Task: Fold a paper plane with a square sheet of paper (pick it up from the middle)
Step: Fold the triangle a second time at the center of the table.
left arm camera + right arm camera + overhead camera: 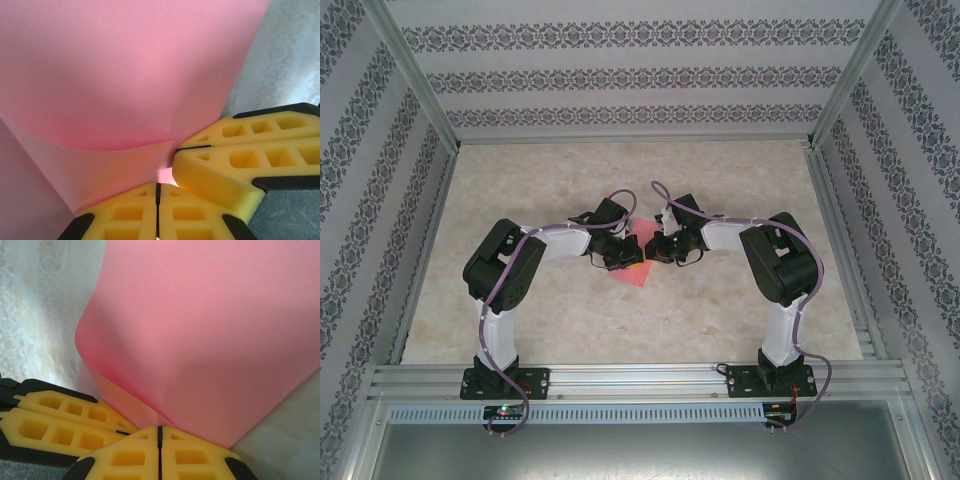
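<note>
patterned walls (pixel 620 80) around a pale marbled table (pixel 740 180). near its middle, pink sheet of paper (pixel 636 274), bowed and lifted into a curved fold above the surface. left gripper (pixel 620 258) and right gripper (pixel 660 250) tip to tip, each with yellow fingers (pixel 130 215) pressed together, pinching the sheet at almost the same spot.

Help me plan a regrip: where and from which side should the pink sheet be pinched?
Probably at its raised middle, one gripper from each side, as the left gripper and right gripper now pinch it shut. The thin square sheet of paper bows up there, lifting a ridge off the table.
</note>
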Controlling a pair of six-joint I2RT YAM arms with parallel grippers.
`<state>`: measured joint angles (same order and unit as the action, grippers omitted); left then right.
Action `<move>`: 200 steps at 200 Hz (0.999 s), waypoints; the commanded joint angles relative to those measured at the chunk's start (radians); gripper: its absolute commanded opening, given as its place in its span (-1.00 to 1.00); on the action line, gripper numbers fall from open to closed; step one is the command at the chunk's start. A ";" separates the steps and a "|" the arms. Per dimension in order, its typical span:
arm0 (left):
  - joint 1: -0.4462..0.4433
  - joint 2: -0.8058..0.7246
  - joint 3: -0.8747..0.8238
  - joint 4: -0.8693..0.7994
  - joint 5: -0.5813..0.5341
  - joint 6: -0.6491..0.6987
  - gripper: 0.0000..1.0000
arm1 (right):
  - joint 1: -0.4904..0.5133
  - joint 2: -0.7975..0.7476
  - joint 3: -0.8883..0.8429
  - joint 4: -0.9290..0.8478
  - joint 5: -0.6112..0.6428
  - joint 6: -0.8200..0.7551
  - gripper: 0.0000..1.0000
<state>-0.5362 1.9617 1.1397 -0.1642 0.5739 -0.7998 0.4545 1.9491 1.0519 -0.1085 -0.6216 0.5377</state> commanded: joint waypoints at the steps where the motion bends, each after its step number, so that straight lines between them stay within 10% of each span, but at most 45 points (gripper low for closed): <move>1: 0.017 -0.028 0.023 -0.015 0.015 0.018 -0.82 | 0.010 0.046 -0.013 -0.086 0.098 -0.039 -0.85; 200: 0.075 0.088 0.001 -0.016 0.033 0.080 -0.82 | 0.003 -0.082 -0.033 -0.004 0.045 0.000 -0.56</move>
<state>-0.4690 1.9907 1.1473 -0.1482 0.6460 -0.7586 0.4561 1.9293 1.0512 -0.1165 -0.6121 0.5133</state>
